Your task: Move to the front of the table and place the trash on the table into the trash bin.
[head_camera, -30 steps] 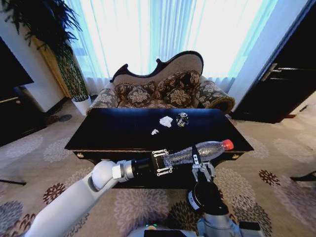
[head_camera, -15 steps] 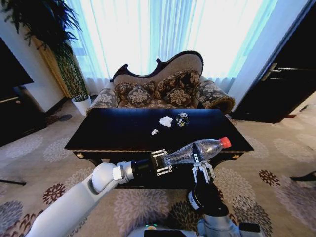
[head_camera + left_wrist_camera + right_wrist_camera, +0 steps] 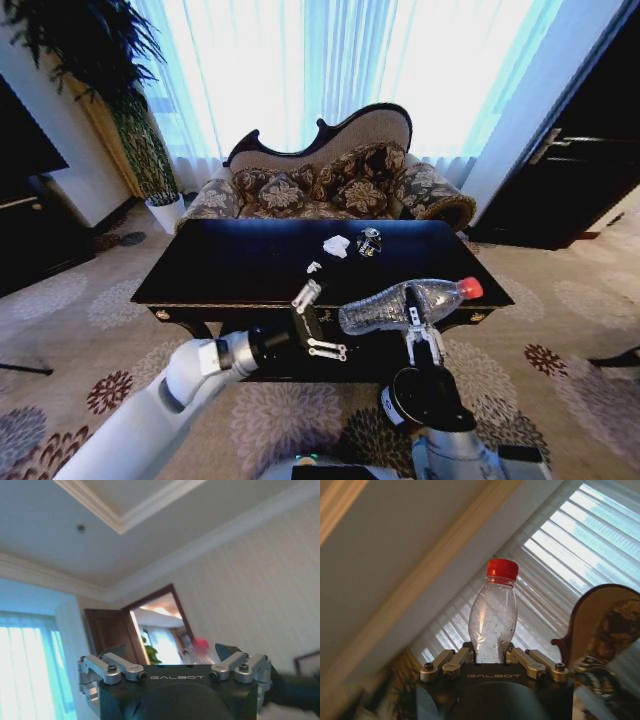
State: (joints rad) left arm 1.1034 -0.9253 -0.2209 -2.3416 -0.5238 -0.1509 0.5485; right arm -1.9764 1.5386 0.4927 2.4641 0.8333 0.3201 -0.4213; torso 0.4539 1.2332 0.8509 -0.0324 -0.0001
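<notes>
One clear plastic bottle with a red cap (image 3: 408,303) hangs in the air just in front of the table's near edge, lying roughly level with the cap toward the right. The right gripper (image 3: 420,331) holds it from below, jaws closed around the bottle's middle; the right wrist view shows the bottle (image 3: 493,617) standing up between the fingers with the cap away from the camera. The left gripper (image 3: 318,322) sits just beside the bottle's base, jaws spread wide and holding nothing, apart from the plastic.

On the table (image 3: 240,265), toward the far edge near its middle, three small pieces of trash lie: a larger crumpled white paper scrap (image 3: 336,245), a smaller white scrap (image 3: 313,267) nearer the robot, and a small shiny crumpled piece (image 3: 369,241) just beside the larger scrap on its right.

As a judgement, the task is in its early part: the robot stands at the front of the table and one item is lifted off it, but nothing looks binned, and I cannot see a trash bin in these views. The bottle needs to go in, and three pieces on the table need collecting.

Beyond the table stands one patterned sofa (image 3: 330,180), with a potted plant (image 3: 130,120) at the left.
</notes>
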